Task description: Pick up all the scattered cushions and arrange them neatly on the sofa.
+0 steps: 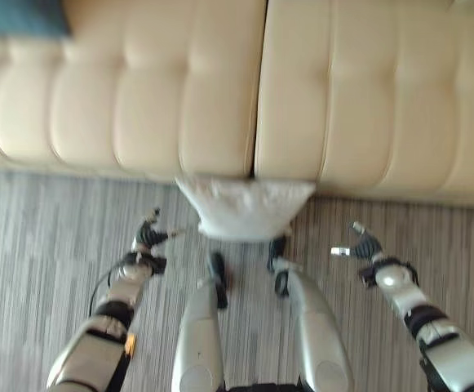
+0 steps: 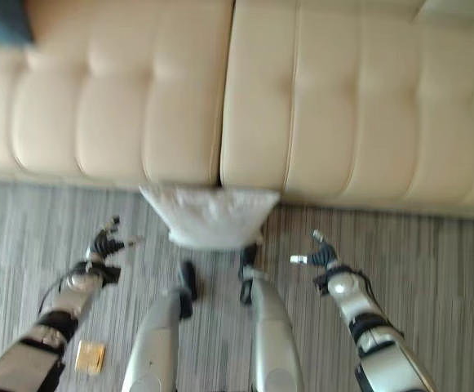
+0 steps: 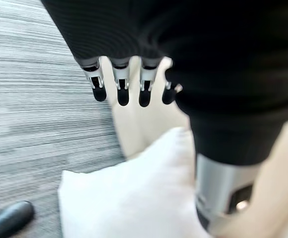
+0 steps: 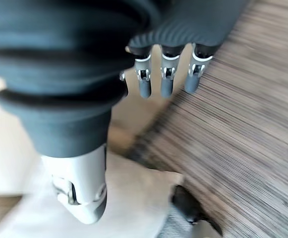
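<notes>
White cushion lies on the carpet against the front of the beige sofa, between the left hand and right hand — both empty, fingers relaxed, apart from it — apparently flanking it for a two-handed lift.

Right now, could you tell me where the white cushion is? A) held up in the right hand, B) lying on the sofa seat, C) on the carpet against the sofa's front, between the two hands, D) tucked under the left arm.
C: the white cushion lies on the striped carpet against the beige sofa front, with the left hand and right hand open on either side, neither touching it.
</notes>
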